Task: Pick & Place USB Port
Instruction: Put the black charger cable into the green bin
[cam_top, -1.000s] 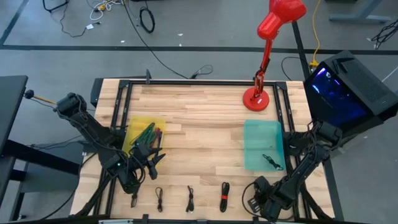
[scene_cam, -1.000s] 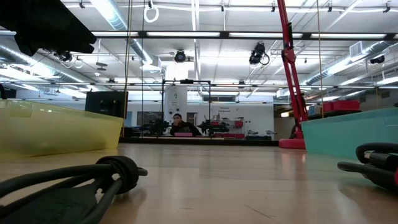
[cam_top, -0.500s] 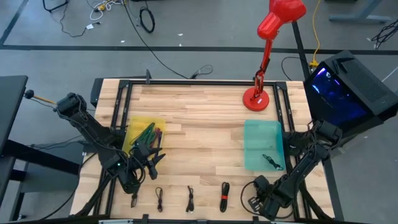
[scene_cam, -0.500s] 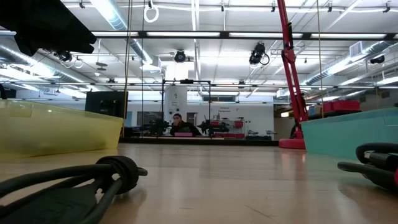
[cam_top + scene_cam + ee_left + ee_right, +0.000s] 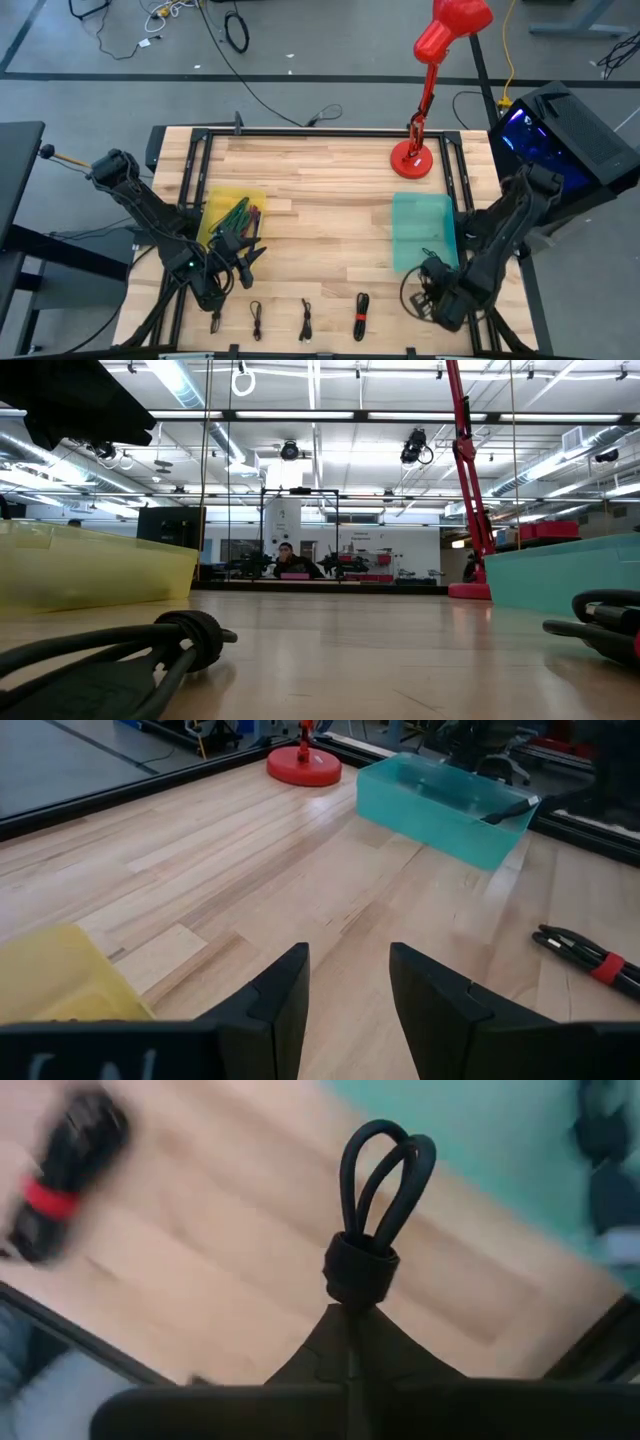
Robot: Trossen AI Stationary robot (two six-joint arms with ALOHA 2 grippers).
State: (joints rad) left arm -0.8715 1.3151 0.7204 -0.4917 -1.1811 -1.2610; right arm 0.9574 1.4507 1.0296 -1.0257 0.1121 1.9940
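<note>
Wooden table (image 5: pixel 320 190), yellow bin (image 5: pixel 232 216), teal bin (image 5: pixel 422 232), red lamp base (image 5: pixel 410 160), four bundled cables (image 5: pixel 304 320) (front edge)

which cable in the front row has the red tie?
The rightmost one, nearest the right end effector. It is thicker, with a red band around its middle; the other three, such as the leftmost, are all black.

Right gripper (image 5: pixel 350 1342): fingers pressed together, clamped on a bundled cable.
Black cable bundle (image 5: pixel 372 1210): looped end sticks out past the fingertips, bound by a black band.
Wooden table (image 5: pixel 240 1260): lies below the bundle.
Teal bin (image 5: pixel 500 1150): beyond the loops.
Red-banded black bundle (image 5: pixel 62 1175): blurred, probably another coiled cable on the table.
</note>
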